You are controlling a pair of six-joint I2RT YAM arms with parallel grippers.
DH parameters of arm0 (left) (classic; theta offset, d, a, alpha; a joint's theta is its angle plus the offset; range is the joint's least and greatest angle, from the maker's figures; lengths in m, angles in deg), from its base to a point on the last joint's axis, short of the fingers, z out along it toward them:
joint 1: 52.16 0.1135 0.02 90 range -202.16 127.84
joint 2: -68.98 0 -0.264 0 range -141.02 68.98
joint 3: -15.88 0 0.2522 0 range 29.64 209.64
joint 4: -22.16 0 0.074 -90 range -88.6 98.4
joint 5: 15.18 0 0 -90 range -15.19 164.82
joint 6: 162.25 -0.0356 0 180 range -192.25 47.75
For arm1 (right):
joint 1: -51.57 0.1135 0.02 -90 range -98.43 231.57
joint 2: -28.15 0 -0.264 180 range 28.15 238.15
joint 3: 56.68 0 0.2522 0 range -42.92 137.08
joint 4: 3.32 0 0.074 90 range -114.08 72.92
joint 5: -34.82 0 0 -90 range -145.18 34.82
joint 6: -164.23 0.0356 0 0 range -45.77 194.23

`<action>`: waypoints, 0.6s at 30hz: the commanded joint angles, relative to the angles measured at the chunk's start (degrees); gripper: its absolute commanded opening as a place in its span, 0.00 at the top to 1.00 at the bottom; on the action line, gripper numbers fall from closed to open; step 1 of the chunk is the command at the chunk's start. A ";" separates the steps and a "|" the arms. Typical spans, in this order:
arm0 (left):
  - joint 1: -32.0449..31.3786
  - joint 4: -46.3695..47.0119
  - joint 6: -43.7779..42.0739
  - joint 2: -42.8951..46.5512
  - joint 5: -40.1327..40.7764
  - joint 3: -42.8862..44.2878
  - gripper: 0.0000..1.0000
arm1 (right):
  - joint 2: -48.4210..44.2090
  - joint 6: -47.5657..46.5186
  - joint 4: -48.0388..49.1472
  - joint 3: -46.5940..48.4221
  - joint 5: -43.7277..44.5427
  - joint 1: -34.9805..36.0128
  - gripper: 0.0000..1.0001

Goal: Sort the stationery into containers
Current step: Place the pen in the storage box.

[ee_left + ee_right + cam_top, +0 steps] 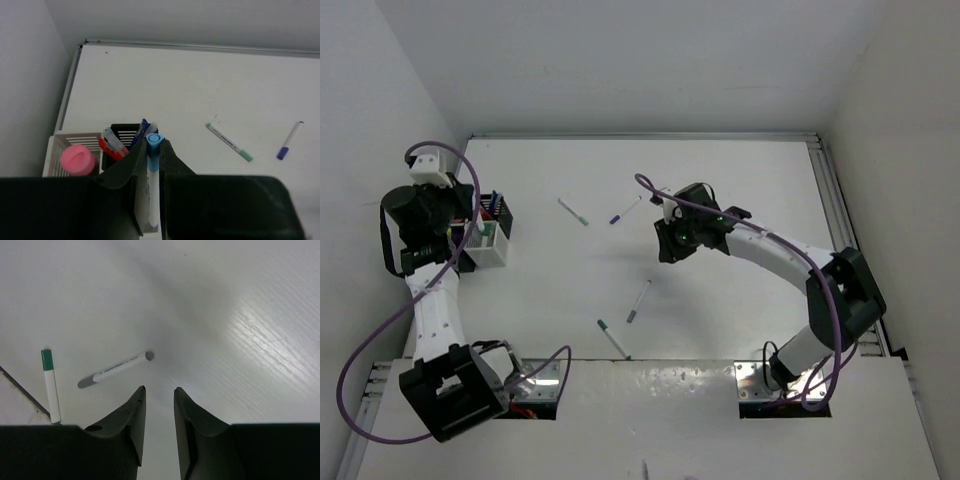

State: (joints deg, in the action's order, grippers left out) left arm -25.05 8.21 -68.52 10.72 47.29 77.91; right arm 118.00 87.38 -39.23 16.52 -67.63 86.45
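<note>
My left gripper [154, 142] is shut on a white pen with a light-blue cap [154, 150], held just above the black mesh container [121, 131] that holds red and blue pens. Beside it, the white container [75, 141] holds a round pink object [77, 160]. In the top view the left gripper [470, 235] hovers over both containers [492, 243]. My right gripper [159, 389] is open and empty above the table, near a grey-capped pen [115, 369] and a green-capped pen [50, 385]. From above, the right gripper [666, 252] is mid-table.
Loose pens lie on the white table: a green-tipped one [574, 211], a purple-capped one [625, 209], a grey one [638, 300] and a green one [612, 338] by the near edge. Walls close in the left, back and right sides.
</note>
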 commanded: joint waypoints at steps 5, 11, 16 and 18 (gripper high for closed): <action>3.38 12.04 -0.39 -5.37 -4.37 -1.34 1.00 | 2.97 2.32 2.73 5.95 -1.44 1.60 0.68; 2.24 17.49 1.02 -7.75 -2.71 -5.37 1.00 | 5.08 4.96 4.75 5.16 -2.93 3.79 0.67; 2.85 18.91 -0.82 -7.83 -1.30 -8.27 1.00 | 8.05 5.39 7.21 4.89 -3.10 5.38 0.66; 3.12 19.08 -1.88 -7.40 -1.04 -9.86 0.97 | 9.03 4.96 6.08 5.60 -3.72 5.90 0.64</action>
State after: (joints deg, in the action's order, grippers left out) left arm -22.53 22.73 -68.39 2.44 46.06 69.41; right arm 125.65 91.62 -34.88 19.96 -69.79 91.74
